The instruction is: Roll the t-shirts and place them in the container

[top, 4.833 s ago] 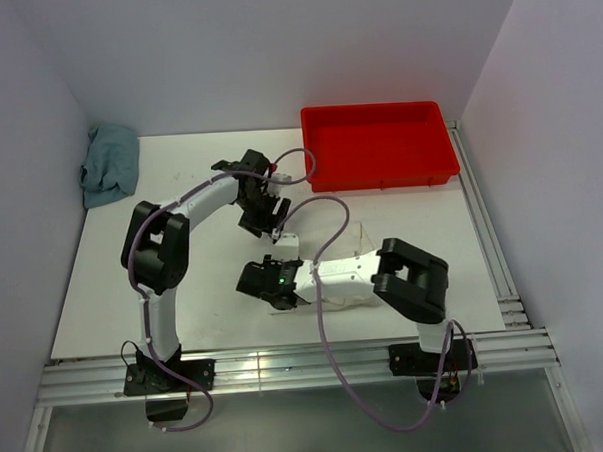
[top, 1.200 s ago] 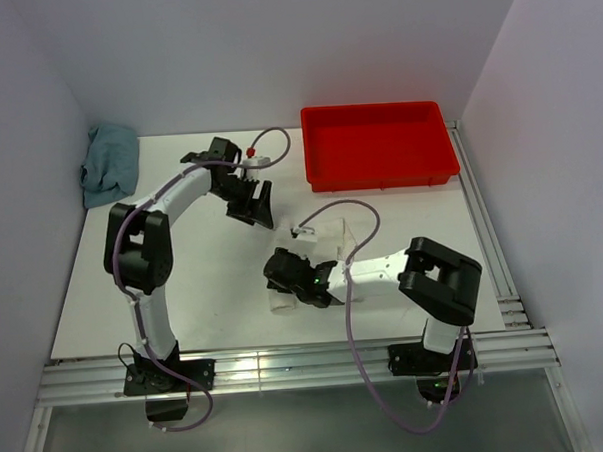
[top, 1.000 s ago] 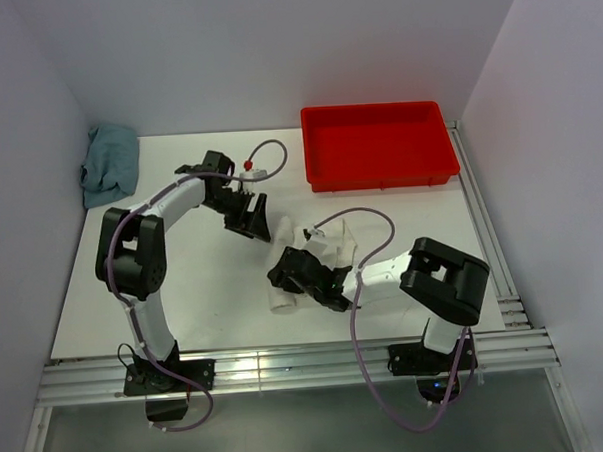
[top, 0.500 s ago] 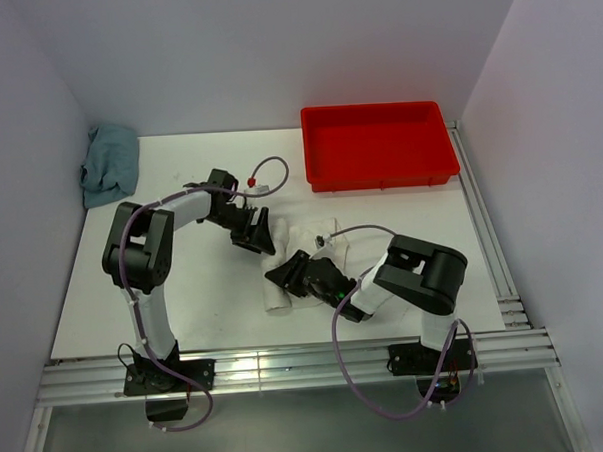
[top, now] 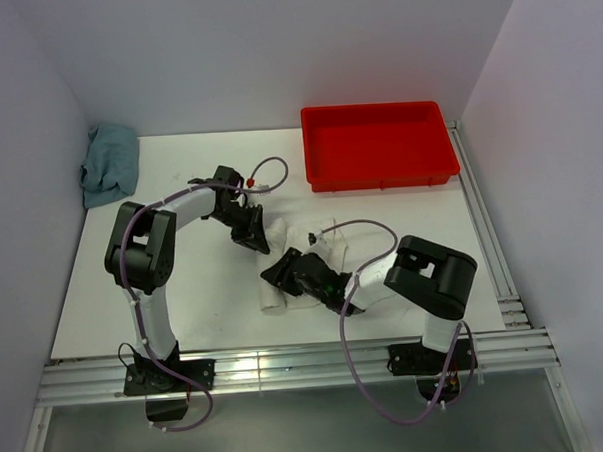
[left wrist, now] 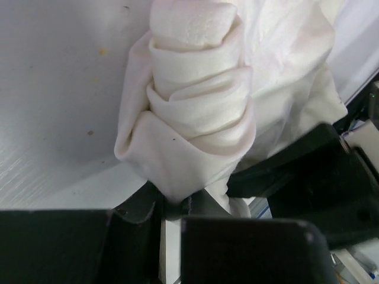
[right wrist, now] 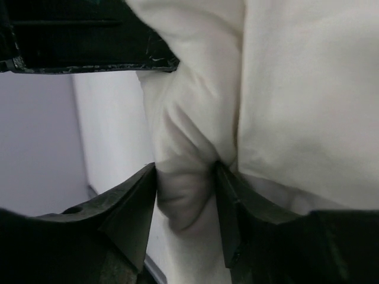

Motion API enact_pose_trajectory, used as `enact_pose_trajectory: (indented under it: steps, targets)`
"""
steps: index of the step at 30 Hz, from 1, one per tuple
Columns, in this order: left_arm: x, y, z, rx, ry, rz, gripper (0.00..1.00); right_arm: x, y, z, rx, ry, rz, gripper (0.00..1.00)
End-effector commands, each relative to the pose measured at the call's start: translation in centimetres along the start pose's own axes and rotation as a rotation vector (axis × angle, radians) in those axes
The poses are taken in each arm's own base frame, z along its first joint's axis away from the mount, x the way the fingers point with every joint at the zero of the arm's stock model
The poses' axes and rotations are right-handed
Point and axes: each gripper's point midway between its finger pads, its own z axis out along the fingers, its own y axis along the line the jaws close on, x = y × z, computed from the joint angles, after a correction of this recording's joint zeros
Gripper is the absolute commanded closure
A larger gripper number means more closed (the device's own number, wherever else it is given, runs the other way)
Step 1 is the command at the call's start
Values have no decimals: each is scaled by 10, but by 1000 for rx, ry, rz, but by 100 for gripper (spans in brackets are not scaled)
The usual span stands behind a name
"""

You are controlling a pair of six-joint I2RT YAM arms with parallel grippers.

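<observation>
One cream-white t-shirt (top: 274,295) lies rolled into a thick bundle in the middle of the table, with a loose part (top: 329,247) spread to its right. In the left wrist view the roll (left wrist: 195,100) shows layered folds. My left gripper (top: 257,236) is at the far end of the roll, and its jaws (left wrist: 177,207) pinch the fabric tip. My right gripper (top: 282,277) sits low over the near part of the roll. Its fingers (right wrist: 237,207) are closed on a thick fold of the t-shirt (right wrist: 183,183).
A red tray (top: 378,143) stands at the back right. A crumpled blue cloth (top: 109,162) lies at the back left corner. Metal rails (top: 288,367) run along the near edge and the right side. The two grippers are close together over the roll.
My left gripper came down to the far end of the roll and shut on it. The right gripper shifted slightly left, still holding its fold.
</observation>
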Motion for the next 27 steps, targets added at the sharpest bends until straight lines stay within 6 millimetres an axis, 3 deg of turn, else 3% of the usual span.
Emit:
enact_pose_trajectory:
  steps: [1, 3, 4, 5, 7, 8, 9, 11, 12, 13, 14, 15, 19, 20, 22, 23, 24, 26, 27]
  targets:
    - [-26, 54, -11, -282, -82, 52, 100, 50, -51, -23, 315, 185, -209, 47]
    - [-23, 58, -12, -318, -72, 49, 100, 45, -62, -34, 421, 158, -276, 41]
    - [-21, 57, -12, -321, -67, 52, 100, 41, -48, -31, 412, 133, -281, 37]
    - [-19, 58, -12, -332, -56, 51, 100, 38, -61, -41, 490, 135, -316, 35]
    - [-18, 60, -13, -369, -54, 59, 100, 28, -45, -44, 507, 76, -341, 32]
    - [-17, 60, -15, -379, -52, 61, 100, 23, -53, -55, 575, 70, -378, 30]
    - [-17, 61, -15, -388, -51, 63, 100, 14, -33, -53, 563, 15, -397, 30]
    - [-19, 61, -18, -406, -53, 68, 100, 3, -31, -67, 633, -18, -462, 29]
    - [-19, 62, -19, -411, -51, 67, 100, -1, -24, -69, 640, -38, -481, 29]
    - [-20, 62, -20, -415, -52, 65, 100, -6, -1, -66, 615, -77, -501, 29]
    - [-22, 62, -20, -424, -53, 66, 100, -9, -2, -70, 655, -80, -539, 29]
    - [-22, 62, -21, -425, -51, 61, 100, -12, 18, -66, 630, -95, -550, 29]
    - [-23, 64, -19, -443, -45, 57, 100, -21, 44, -54, 654, -135, -638, 30]
    - [-23, 65, -18, -450, -42, 56, 100, -23, 38, -49, 693, -144, -677, 30]
    - [-21, 65, -15, -448, -31, 52, 100, -22, 53, -38, 679, -150, -701, 30]
    - [-21, 65, -15, -448, -30, 50, 100, -22, 44, -31, 713, -150, -725, 31]
    - [-20, 65, -15, -449, -27, 48, 100, -23, 51, -25, 708, -161, -727, 31]
    - [-19, 65, -14, -450, -24, 45, 100, -26, 39, -16, 762, -181, -767, 31]
    - [-18, 65, -14, -452, -22, 48, 100, -29, 42, -11, 764, -197, -769, 32]
